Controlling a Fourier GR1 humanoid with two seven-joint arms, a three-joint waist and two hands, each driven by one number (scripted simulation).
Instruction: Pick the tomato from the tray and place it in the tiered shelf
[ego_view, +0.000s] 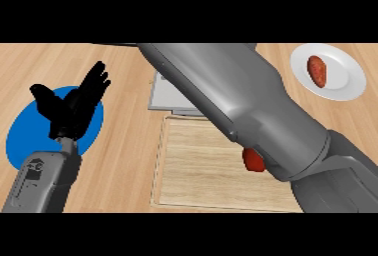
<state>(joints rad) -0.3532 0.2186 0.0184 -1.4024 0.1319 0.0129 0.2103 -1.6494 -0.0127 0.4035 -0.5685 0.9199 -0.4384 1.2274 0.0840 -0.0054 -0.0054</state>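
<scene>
A red tomato (253, 160) lies on the light wooden tray (199, 175), half hidden under my right forearm (251, 110). That forearm crosses the view from the lower right to the top centre, and its hand is out of sight past the top edge. A grey tiered shelf (166, 95) stands just behind the tray, mostly covered by the forearm. My left hand (74, 107) is open at the left with its fingers up, above a blue plate (22, 135).
A white plate (347, 80) at the back right holds a reddish-brown piece of food (318, 70). Wooden counter top surrounds the tray and plates.
</scene>
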